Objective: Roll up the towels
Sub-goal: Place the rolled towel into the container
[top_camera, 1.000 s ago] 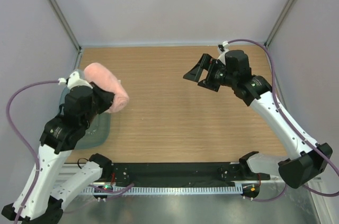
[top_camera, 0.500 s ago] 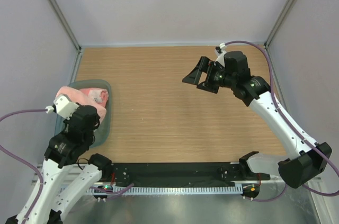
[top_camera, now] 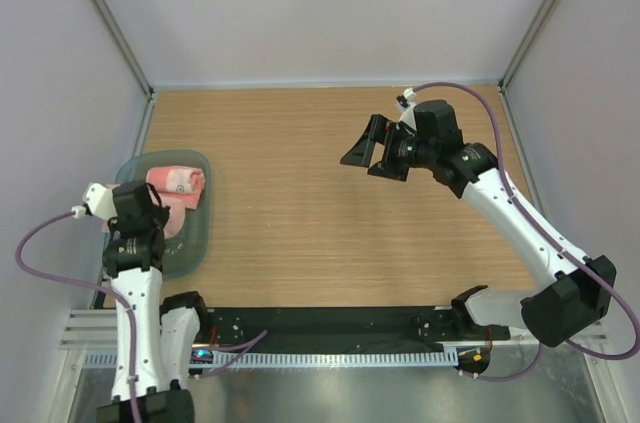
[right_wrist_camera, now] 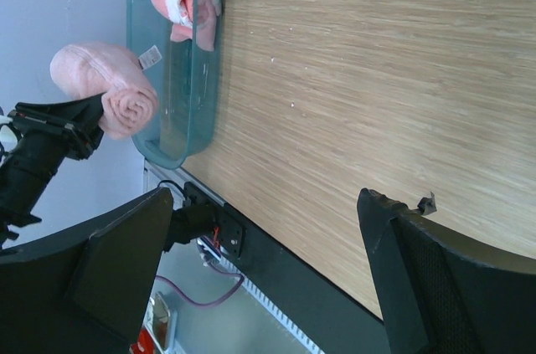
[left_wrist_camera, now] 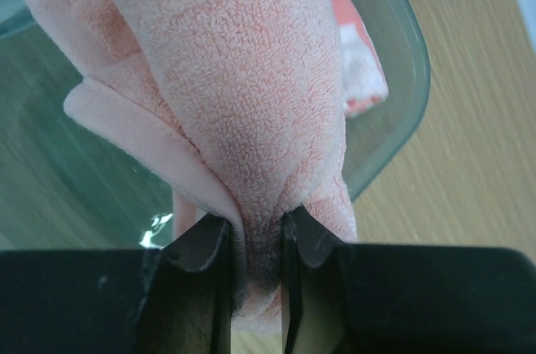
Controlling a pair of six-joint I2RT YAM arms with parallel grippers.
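- While the left gripper [left_wrist_camera: 255,237] hangs over the translucent grey-green plastic tray [left_wrist_camera: 404,78], its jaws are clamped tight on one end of a rolled salmon-pink terry towel [left_wrist_camera: 243,78], which reaches straight ahead of the fingertips.
- Ahead of the jaws and to their right in the wrist view, a second rolled pink towel with a white-marked band [left_wrist_camera: 356,61] lies inside the tray, just beside the held one.
- Judged from this, the step in hand is setting the held roll down next to that one.
- To do it well, bring the roll down until it rests on the tray floor before loosening the pinch; dropping it from height could let it unwind.
- A loose outer flap shows to the left of the jaws, so it should end up under the roll, pinned by its weight.
- Open only a little, then draw back along the roll's length so the pads do not drag the cloth.
- Spread wide and empty, the right gripper [top_camera: 360,158] hovers above the wooden table [top_camera: 290,203], well apart from the tray, and has no part in this step.
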